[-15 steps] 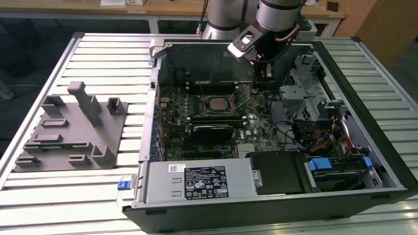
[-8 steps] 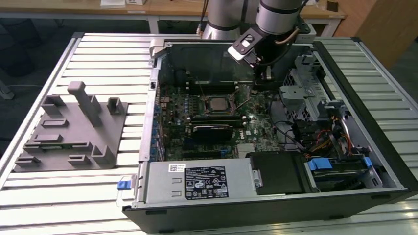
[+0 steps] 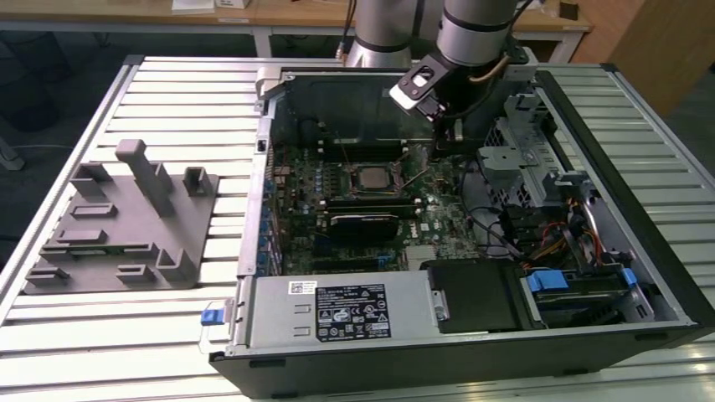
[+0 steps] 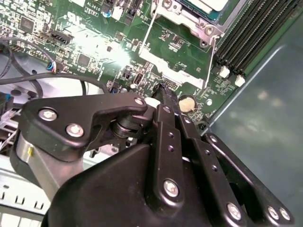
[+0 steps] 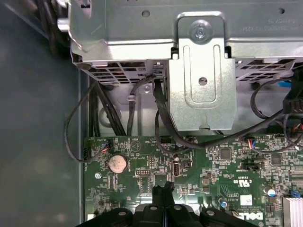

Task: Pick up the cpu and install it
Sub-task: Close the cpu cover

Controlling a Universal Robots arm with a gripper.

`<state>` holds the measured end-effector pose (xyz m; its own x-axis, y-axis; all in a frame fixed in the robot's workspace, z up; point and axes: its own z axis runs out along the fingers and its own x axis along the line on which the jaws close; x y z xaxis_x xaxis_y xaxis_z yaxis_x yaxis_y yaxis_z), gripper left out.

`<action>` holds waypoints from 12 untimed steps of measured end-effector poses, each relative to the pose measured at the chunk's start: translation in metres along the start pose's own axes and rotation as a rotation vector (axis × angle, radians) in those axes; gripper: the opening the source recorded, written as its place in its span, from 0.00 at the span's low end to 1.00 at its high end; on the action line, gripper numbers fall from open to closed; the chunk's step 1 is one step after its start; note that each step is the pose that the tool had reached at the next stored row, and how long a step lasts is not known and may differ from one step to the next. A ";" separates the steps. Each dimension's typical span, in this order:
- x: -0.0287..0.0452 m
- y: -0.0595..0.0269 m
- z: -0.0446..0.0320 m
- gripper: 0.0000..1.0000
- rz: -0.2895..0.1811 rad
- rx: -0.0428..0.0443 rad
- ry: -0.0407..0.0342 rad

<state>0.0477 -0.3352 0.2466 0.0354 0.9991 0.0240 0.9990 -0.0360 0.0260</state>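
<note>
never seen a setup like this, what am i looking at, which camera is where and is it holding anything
The machine is a robot arm with a gripper, a two-fingered clamp, at its end. The exterior view looks from off the arm at a slatted metal table bearing an open computer case and, at that view's left, a grey plastic tray with upright posts. Both wrist views ride on the arm and look past the gripper at the green motherboard. The cpu, the small silvery square, sits on that board. The gripper hangs inside the case, apart from the cpu, fingers shut with nothing between them.
</note>
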 end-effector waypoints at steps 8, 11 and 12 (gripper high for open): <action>-0.0003 -0.0003 0.0131 0.11 0.000 0.0007 -0.0002; -0.0004 -0.0003 0.0141 0.11 0.000 0.0007 -0.0003; -0.0004 -0.0003 0.0141 0.11 0.000 0.0007 -0.0005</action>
<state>0.0477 -0.3352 0.2324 0.0353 0.9991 0.0235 0.9990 -0.0359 0.0252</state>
